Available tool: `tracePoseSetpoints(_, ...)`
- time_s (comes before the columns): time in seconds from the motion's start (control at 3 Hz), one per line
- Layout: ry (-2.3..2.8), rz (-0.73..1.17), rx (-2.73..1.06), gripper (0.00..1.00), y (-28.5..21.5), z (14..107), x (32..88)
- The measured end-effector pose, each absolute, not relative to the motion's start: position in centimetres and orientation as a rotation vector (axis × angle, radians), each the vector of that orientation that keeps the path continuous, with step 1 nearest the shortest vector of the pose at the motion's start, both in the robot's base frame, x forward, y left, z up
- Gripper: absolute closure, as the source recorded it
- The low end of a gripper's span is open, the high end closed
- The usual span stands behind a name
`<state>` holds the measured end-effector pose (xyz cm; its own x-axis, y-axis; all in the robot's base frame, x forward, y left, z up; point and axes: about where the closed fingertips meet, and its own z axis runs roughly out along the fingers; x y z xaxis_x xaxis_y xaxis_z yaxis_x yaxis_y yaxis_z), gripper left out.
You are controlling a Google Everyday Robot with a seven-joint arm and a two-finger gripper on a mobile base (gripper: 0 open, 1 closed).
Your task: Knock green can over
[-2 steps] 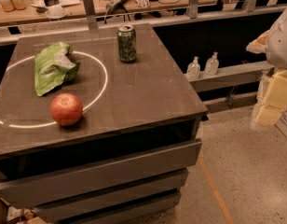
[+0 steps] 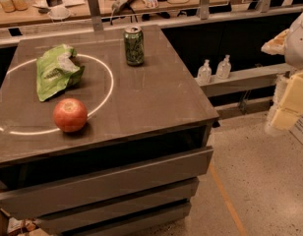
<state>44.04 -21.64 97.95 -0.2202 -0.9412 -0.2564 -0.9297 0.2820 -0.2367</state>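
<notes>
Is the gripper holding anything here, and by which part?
Nothing that shows. The gripper hangs at the right edge, off the table, apart from the green can, which stands upright and untouched.

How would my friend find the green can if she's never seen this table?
Look at the big dark table and go to its far edge, just outside the glowing ring. The can stands upright there, dark green with a silver top, unlike the crumpled light green bag and the red apple nearer the front. The gripper hangs off to the right, beyond the table.
</notes>
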Motion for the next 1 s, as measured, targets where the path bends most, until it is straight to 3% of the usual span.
tracePoseSetpoints(0.67,1.976,0.215,-1.448,0.00,-21.5,97.7,50.0)
tracePoseSetpoints(1.0,1.776,0.408,-1.328,0.00,-18.2,99.6,53.9)
